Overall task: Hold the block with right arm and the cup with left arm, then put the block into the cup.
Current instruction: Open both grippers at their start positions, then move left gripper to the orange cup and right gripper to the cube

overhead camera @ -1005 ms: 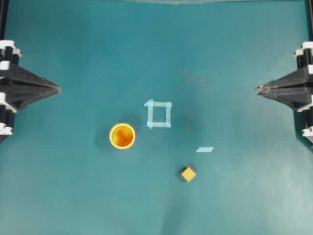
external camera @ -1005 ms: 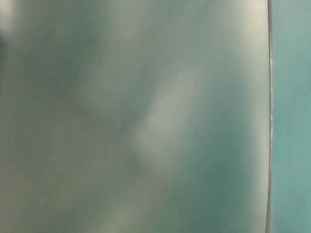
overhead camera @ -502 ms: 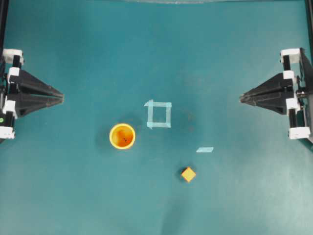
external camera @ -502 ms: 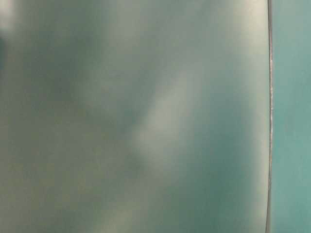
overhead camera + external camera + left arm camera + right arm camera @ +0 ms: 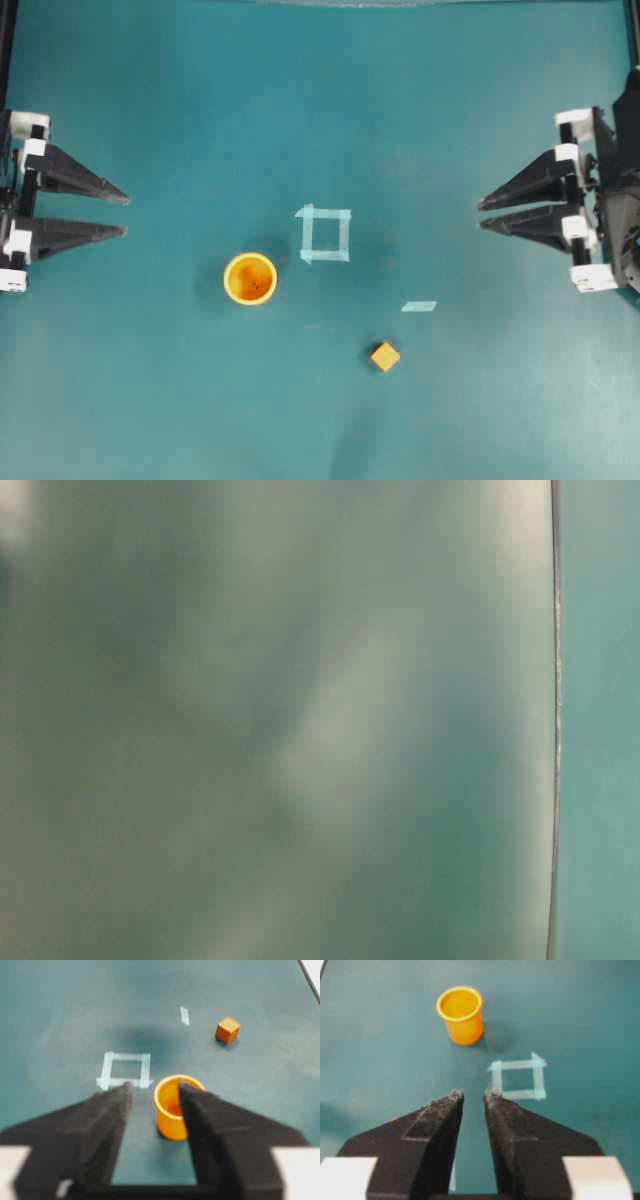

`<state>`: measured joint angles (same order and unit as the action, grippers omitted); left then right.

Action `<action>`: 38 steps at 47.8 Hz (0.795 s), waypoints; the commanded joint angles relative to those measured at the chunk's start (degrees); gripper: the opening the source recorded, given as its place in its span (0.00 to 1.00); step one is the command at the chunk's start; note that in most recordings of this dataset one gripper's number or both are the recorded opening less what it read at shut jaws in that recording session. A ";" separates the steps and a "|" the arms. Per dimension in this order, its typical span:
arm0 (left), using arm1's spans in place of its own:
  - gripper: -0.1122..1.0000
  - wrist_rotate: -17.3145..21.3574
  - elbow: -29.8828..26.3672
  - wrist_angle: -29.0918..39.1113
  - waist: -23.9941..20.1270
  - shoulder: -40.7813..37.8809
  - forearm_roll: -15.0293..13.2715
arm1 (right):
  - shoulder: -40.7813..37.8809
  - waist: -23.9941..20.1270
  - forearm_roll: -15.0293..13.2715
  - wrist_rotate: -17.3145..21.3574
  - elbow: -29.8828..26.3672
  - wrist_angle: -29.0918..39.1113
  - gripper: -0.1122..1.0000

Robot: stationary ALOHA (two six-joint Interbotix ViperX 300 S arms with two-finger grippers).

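The left gripper [image 5: 127,215] and the right gripper [image 5: 480,215] sit at the side edges, fingers apart, holding nothing. Between them on the teal table [image 5: 150,400] stand the cup [image 5: 250,278], tape square [image 5: 325,233] and block [image 5: 385,356], all apart.

Blurred grey-green surface [image 5: 280,730], thin pale edge [image 5: 556,720], teal strip [image 5: 600,720] rightward.

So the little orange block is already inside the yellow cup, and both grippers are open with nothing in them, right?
Not quite. The block is not inside the cup; the overhead view shows it lying on the table, apart from the cup. The rest is right: the left gripper and the right gripper are both open with nothing in them.
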<state>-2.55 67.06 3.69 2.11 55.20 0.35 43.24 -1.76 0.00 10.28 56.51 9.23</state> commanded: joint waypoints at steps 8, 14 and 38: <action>0.67 -0.09 -1.58 1.58 0.26 -0.35 0.18 | -3.25 -1.58 0.18 2.55 -3.43 3.16 0.46; 0.77 -0.09 -1.58 3.08 0.26 -0.35 0.18 | -5.89 -2.29 0.18 4.92 -5.36 7.29 0.52; 0.82 -0.26 -1.58 4.75 4.31 -10.55 0.18 | -20.57 -4.57 0.18 27.86 -16.00 19.78 0.62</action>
<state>-2.81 67.06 9.23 5.36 47.55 0.35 24.08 -6.15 0.09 35.24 43.24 27.60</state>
